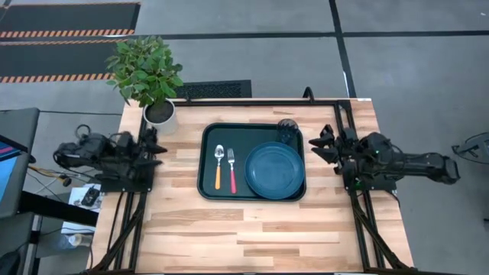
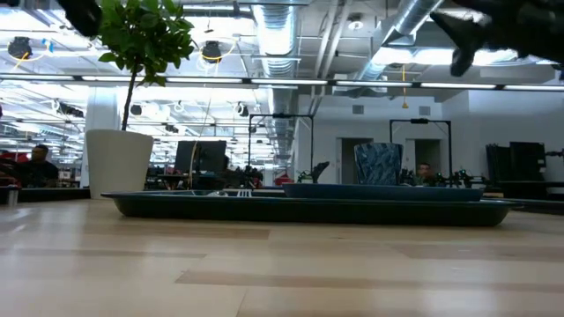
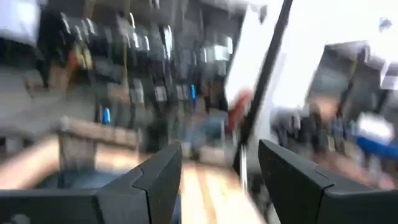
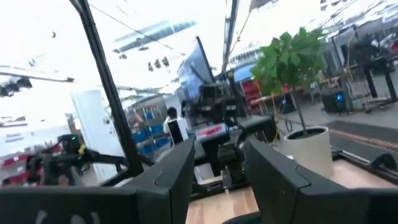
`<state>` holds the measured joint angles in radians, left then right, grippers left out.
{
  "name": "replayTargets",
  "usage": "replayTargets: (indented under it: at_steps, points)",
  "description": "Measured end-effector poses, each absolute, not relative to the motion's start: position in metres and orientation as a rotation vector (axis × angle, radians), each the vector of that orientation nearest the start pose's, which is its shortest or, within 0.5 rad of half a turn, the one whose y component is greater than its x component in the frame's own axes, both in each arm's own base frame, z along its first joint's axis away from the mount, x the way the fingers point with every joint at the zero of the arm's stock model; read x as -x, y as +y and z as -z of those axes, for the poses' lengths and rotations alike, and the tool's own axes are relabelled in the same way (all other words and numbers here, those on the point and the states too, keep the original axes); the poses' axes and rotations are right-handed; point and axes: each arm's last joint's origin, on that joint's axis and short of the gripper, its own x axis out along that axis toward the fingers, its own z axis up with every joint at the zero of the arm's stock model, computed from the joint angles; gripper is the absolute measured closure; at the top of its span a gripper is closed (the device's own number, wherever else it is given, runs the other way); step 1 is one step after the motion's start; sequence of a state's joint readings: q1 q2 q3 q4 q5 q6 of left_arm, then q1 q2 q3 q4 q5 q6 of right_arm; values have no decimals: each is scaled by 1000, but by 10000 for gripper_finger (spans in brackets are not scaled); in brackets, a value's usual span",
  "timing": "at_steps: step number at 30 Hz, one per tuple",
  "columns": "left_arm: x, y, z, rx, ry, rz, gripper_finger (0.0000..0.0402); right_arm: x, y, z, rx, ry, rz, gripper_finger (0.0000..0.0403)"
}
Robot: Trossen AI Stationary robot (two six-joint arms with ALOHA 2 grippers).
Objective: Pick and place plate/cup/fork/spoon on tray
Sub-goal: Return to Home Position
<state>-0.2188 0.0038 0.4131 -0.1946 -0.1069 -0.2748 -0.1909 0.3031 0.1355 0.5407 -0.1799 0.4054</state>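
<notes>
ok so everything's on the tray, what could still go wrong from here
1. The cup stands in the corner of the tray nearest the open right claw. A wide swing on that side might tip it.
2. The open left claw hangs close to the white plant pot. A sideways move could clip the pot or its leaves.

left gripper [image 1: 155, 150]: raised at own side, pointing inward, fingers apart | right gripper [image 1: 318, 145]: mirrored, fingers apart
</notes>
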Motion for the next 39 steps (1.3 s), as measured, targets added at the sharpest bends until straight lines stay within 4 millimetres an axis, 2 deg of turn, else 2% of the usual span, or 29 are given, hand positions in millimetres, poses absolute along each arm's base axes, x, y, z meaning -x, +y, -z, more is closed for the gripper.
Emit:
replayTargets:
  at_steps: [2, 4, 5, 11, 13, 19, 22, 29, 39]
  points:
    - [-56, -11, -268, 294, -129, 199, 199, -105, -16, -222, -334, -380, -61, 233]
    - [-65, -15, -263, 289, -141, 245, 199, -103, -16, -206, -343, -389, -48, 234]
    - [-70, -16, -253, 287, -119, 248, 199, -103, -16, -202, -356, -358, -24, 234]
    - [-87, -23, -202, 294, -97, 365, 199, -103, -18, -194, -349, -281, 42, 232]
    - [-93, -25, -178, 309, -51, 381, 199, -104, -18, -192, -334, -264, 47, 232]
    - [-94, -25, -175, 251, -47, 348, 199, -105, -18, -184, -303, -183, 66, 234]
    - [-94, -25, -172, 201, -26, 325, 199, -106, -18, -175, -265, -90, 85, 234]
    - [-95, -23, -170, 105, -24, 248, 199, -106, -23, -155, -265, 95, 277, 231]
    - [-95, -22, -169, 95, -23, 216, 199, -107, -24, -153, -266, 119, 314, 234]
